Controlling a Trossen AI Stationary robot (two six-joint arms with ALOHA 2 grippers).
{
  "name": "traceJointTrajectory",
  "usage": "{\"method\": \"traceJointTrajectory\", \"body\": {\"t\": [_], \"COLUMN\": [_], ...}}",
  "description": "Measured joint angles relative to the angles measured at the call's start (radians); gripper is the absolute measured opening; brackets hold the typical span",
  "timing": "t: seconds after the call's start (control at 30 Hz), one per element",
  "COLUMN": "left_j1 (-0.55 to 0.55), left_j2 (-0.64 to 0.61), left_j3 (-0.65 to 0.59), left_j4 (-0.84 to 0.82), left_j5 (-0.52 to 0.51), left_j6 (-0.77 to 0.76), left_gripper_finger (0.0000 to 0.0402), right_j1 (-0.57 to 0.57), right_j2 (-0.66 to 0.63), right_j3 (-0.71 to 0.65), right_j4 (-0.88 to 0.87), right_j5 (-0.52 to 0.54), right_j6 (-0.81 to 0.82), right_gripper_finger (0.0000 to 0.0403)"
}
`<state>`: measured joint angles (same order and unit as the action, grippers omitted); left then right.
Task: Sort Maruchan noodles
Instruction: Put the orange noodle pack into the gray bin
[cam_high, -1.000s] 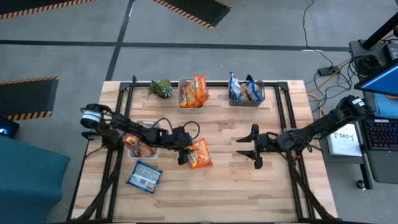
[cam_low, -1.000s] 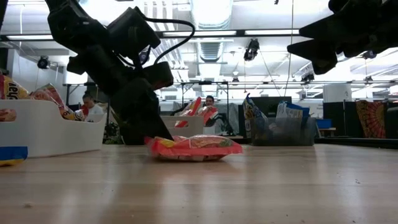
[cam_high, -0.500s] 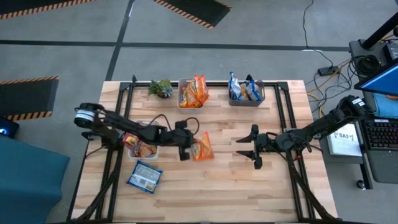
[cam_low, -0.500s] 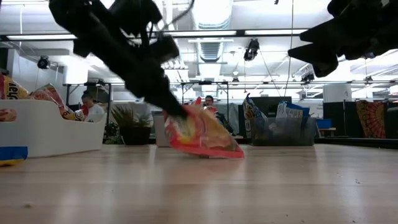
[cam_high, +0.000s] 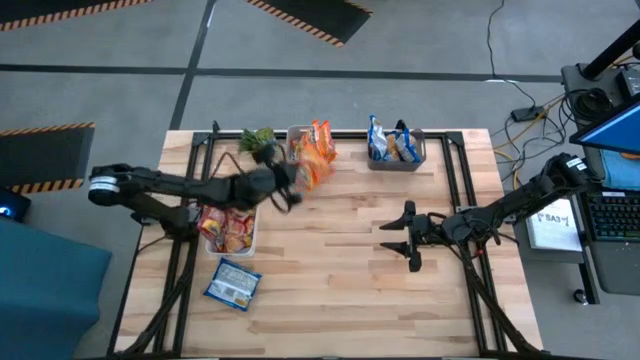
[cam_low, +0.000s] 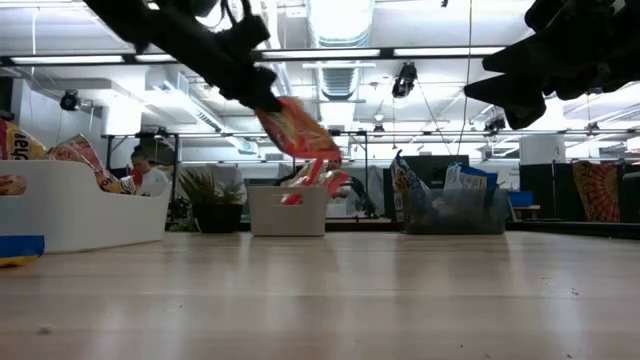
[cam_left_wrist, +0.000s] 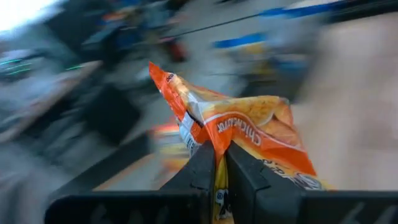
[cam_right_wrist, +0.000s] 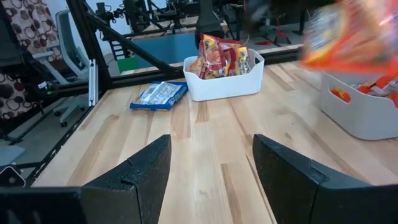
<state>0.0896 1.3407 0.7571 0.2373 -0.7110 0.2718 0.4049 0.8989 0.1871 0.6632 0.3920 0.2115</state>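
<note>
Now the left gripper (cam_high: 290, 186) is clenched on an orange noodle packet (cam_high: 316, 166), holding it in the air just at six o'clock of the white middle bin (cam_high: 296, 168) at the table's far edge. At three o'clock of the table centre, the right gripper (cam_high: 397, 238) waits with fingers apart, grasping nothing.

The bench (cam_high: 340, 290) carries three bins: a white bin (cam_high: 228, 236) near the left edge, a white bin (cam_high: 305, 166) at the far edge and a grey bin (cam_high: 395, 158) beside it. One orange packet (cam_high: 316, 168) hangs above the far white bin, and one blue packet (cam_high: 233, 283) lies loose near the front left corner. One green plant (cam_high: 258, 140) stands at the far edge; packets inside the bins overlap too much to count.
</note>
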Motion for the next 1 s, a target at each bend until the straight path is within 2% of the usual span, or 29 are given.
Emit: {"method": "traceJointTrajectory", "body": {"t": [0.1,0.27,0.37,0.53,0.7,0.87,1.0], "left_j1": [0.105,0.259,0.307,0.321,0.307,0.307,0.302], "left_j2": [0.004,0.053,0.087,0.171,0.297,0.412,0.462], "left_j3": [0.001,0.002,0.002,0.057,0.223,0.39,0.443], "left_j4": [0.063,0.12,0.129,0.071,-0.131,-0.466,-0.551], "left_j5": [-0.077,-0.061,-0.033,-0.056,-0.217,-0.22,-0.201], "left_j6": [0.044,0.045,0.045,0.034,-0.011,-0.167,-0.219], "left_gripper_finger": [0.0005,0.0004,0.0004,0.0004,0.0009,0.0033,0.0046], "right_j1": [0.0,0.0,0.0,0.0,0.0,0.0,0.0], "right_j2": [0.0,0.0,0.0,0.0,0.0,0.0,0.0], "right_j3": [0.0,0.0,0.0,0.0,0.0,0.0,0.0], "right_j4": [0.0,-0.001,-0.002,-0.005,-0.006,-0.008,-0.019], "right_j5": [0.0,0.0,0.0,0.001,0.002,0.003,0.002], "right_j6": [0.0,-0.002,-0.003,-0.013,-0.014,-0.012,0.001], "right_gripper_finger": [0.0215,0.0215,0.0215,0.0215,0.0215,0.0215,0.0215]}}
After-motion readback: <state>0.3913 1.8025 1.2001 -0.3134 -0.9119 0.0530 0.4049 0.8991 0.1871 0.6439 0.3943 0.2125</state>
